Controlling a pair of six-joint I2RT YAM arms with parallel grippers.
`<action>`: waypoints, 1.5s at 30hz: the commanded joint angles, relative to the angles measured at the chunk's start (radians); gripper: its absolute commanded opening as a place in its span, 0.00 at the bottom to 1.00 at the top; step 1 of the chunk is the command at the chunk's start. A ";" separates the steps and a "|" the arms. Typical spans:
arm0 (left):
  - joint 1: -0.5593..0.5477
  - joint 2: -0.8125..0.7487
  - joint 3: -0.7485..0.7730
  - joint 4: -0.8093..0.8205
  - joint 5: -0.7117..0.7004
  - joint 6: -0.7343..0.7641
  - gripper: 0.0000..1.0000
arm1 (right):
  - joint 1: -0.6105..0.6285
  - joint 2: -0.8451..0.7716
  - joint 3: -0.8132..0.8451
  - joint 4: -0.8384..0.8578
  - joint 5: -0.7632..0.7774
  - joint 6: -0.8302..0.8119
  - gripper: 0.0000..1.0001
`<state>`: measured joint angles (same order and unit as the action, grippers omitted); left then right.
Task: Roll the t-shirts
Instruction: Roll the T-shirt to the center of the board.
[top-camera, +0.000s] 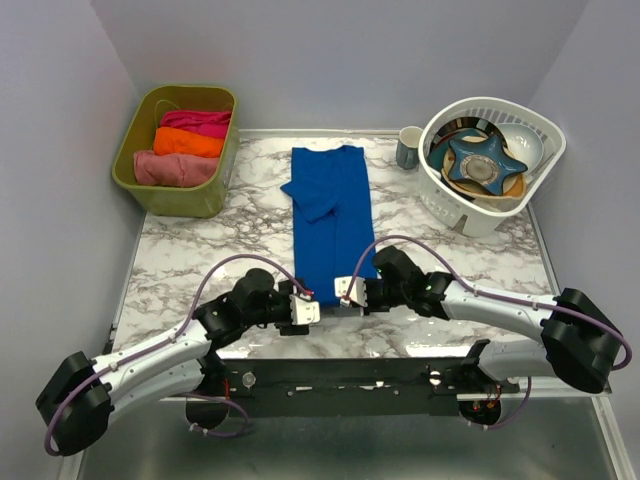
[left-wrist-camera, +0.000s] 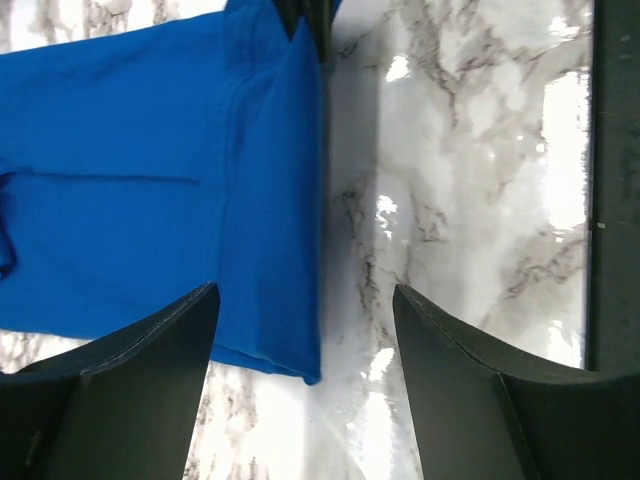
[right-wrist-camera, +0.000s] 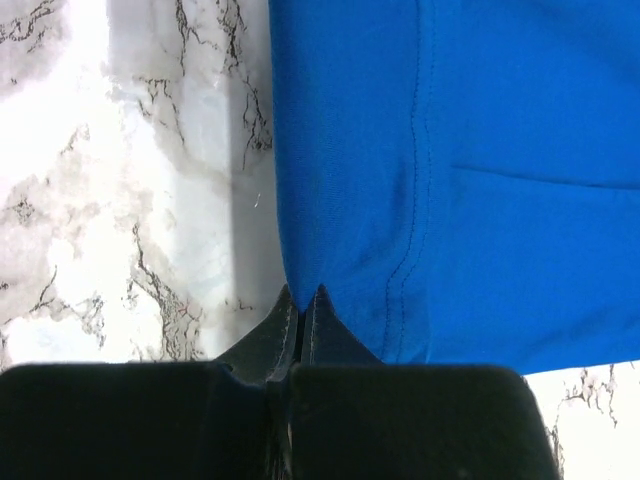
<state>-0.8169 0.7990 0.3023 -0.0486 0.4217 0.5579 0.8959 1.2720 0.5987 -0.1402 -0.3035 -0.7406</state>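
A royal-blue t-shirt (top-camera: 330, 210) lies folded into a long narrow strip down the middle of the marble table (top-camera: 200, 250). My left gripper (top-camera: 305, 310) is at the strip's near left corner. It is open, and the hem corner (left-wrist-camera: 300, 360) lies flat between its dark fingers (left-wrist-camera: 140, 380) with nothing gripped. My right gripper (top-camera: 350, 292) is at the near right corner. In the right wrist view that gripper (right-wrist-camera: 302, 292) is shut, pinching the edge of the t-shirt (right-wrist-camera: 450, 180). No chest graphic shows.
An olive-green bin (top-camera: 135, 160) at the back left holds rolled pink, orange and red cloths. A white basket (top-camera: 445, 200) of dishes stands at the back right with a grey mug (top-camera: 409, 147) beside it. A black rail (top-camera: 350, 380) runs along the near table edge.
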 joint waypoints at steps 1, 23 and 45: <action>-0.056 0.057 -0.020 0.168 -0.237 0.053 0.79 | -0.003 0.009 0.035 -0.047 -0.043 0.012 0.01; -0.064 0.141 -0.098 0.214 -0.170 0.246 0.52 | -0.003 0.029 0.061 -0.053 -0.065 0.026 0.01; -0.064 0.141 -0.046 0.112 -0.121 0.263 0.00 | -0.003 0.069 0.088 -0.111 -0.117 -0.020 0.01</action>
<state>-0.8730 0.9413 0.2111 0.1455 0.2417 0.8127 0.8944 1.3334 0.6571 -0.2115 -0.3595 -0.7425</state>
